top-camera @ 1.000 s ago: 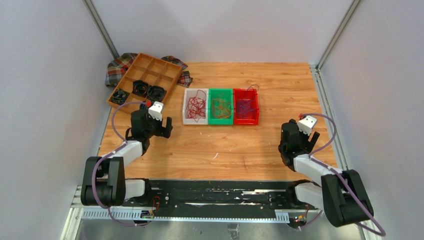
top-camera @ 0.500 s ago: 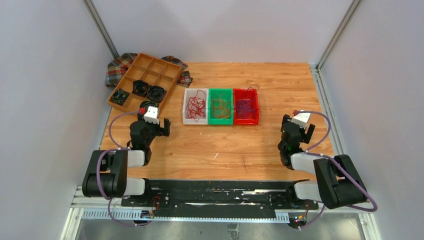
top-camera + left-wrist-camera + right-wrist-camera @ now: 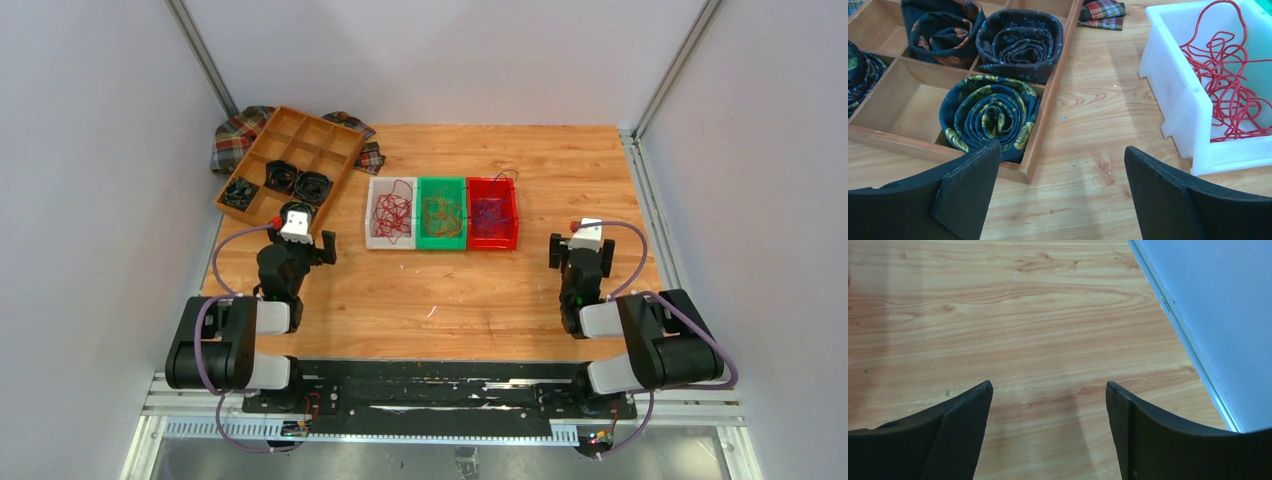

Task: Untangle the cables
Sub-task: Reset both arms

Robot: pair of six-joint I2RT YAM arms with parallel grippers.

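Note:
Three plastic bins stand side by side mid-table. The white bin (image 3: 371, 212) holds red cables (image 3: 393, 212), the green bin (image 3: 441, 184) holds orange cables (image 3: 440, 214), and the red bin (image 3: 513, 215) holds purple cables (image 3: 489, 213). The red cables also show in the left wrist view (image 3: 1230, 85) inside the white bin (image 3: 1178, 100). My left gripper (image 3: 312, 248) is open and empty, left of the bins; in its wrist view (image 3: 1063, 160) it is between the wooden tray and the white bin. My right gripper (image 3: 580, 262) is open and empty, right of the bins, over bare wood (image 3: 1048, 390).
A wooden compartment tray (image 3: 283, 131) at the back left holds black coiled bundles (image 3: 299, 181), seen close in the left wrist view (image 3: 993, 112). A plaid cloth (image 3: 232, 137) lies under it. A metal rail and wall (image 3: 1198, 300) run along the table's right edge.
Both arms have moved a little forward. The left gripper moved slightly left and the right gripper moved left and up in the view. Both stayed open.

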